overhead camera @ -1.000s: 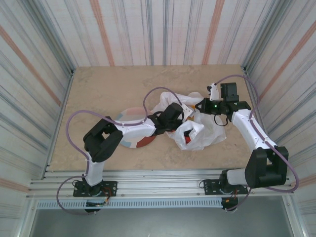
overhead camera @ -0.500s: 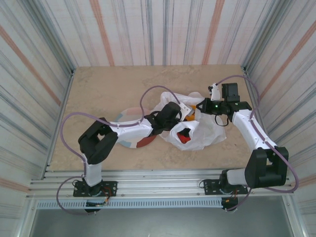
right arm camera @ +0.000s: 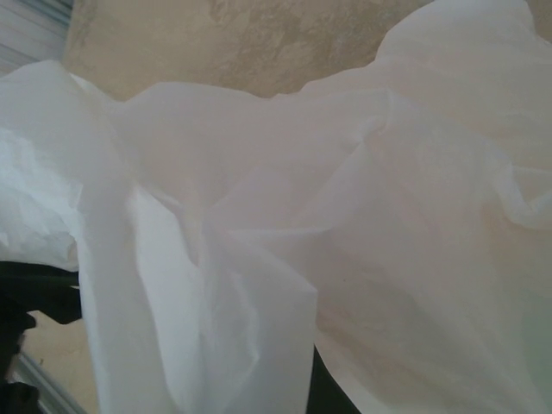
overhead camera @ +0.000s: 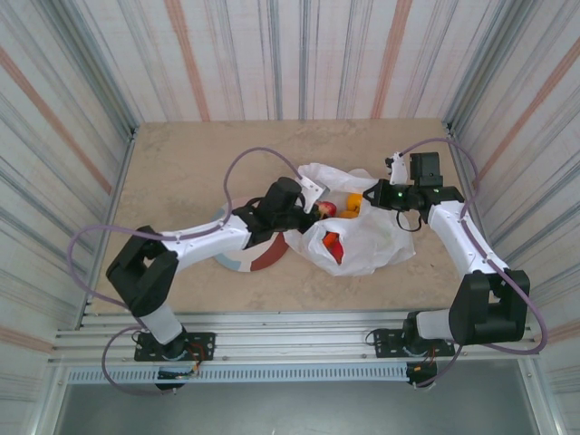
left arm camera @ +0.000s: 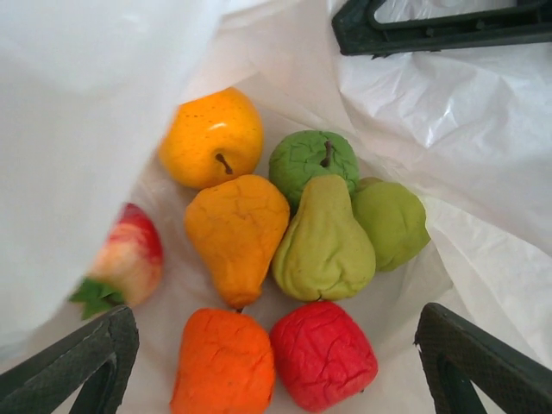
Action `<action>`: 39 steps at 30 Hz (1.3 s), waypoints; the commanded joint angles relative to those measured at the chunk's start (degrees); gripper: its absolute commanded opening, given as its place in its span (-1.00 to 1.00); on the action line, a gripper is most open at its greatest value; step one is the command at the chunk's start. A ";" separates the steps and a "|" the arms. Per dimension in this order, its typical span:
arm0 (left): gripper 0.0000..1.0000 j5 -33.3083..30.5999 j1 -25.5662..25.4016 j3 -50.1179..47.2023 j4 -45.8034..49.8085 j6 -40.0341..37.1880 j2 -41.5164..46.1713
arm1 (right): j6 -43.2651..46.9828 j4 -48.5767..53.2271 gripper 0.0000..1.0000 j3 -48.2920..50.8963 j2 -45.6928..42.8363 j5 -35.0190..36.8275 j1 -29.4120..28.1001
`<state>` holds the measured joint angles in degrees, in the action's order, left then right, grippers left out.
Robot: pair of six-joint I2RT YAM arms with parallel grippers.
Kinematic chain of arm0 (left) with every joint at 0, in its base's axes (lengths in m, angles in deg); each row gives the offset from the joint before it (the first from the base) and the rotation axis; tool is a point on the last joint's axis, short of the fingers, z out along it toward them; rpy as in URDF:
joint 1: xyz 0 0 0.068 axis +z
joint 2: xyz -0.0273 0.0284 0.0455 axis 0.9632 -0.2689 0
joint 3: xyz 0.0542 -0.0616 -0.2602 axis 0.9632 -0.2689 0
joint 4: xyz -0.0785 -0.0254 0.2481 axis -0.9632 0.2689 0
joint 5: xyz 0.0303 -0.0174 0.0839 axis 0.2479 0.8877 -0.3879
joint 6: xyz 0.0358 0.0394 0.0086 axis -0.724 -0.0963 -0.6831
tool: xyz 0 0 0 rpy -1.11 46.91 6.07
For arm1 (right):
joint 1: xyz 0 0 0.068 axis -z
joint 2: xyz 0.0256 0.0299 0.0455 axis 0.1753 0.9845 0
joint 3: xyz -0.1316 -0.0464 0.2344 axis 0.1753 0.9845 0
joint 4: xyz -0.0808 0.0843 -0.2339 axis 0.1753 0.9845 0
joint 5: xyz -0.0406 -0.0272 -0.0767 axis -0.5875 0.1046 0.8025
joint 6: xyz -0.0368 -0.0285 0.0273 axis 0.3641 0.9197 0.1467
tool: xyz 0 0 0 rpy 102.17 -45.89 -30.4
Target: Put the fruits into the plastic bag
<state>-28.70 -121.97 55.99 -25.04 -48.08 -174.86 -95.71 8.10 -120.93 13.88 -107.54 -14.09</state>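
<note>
Fruits lie heaped straight ahead of the left gripper, in the bottom of the plastic bag, framed between its two dark fingers, which stand wide apart and clasp nothing. Nearest the fingertips sit a red piece and an orange one. Beyond them a green pear and an orange pear lie side by side, long axes running away from the hand. The right gripper is closed tight at the bag's rim across the mouth, apparently pinching it up. The filling looks done, so the left hand, the one inside, need only back straight out without snagging film
</note>
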 commanded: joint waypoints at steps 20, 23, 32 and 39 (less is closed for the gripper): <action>0.67 -9.22 10.30 -13.85 9.42 6.81 18.49 | 0.05 0.65 -1.00 1.05 0.29 -0.79 0.32; 0.67 -7.26 10.31 -13.72 10.13 10.46 15.59 | -0.23 0.40 -1.00 0.92 0.52 -0.87 0.21; 0.54 -1.09 9.66 -13.85 5.64 17.49 7.56 | -0.27 0.58 -1.00 0.83 0.33 -0.62 -0.06; -0.05 2.03 8.51 -13.62 0.88 18.53 3.20 | -0.32 0.20 -1.00 1.05 0.42 -0.54 -0.14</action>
<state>-29.14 -112.94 42.53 -20.98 -30.92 -170.40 -95.71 8.05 -120.89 14.09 -107.54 -14.15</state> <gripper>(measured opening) 0.501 0.049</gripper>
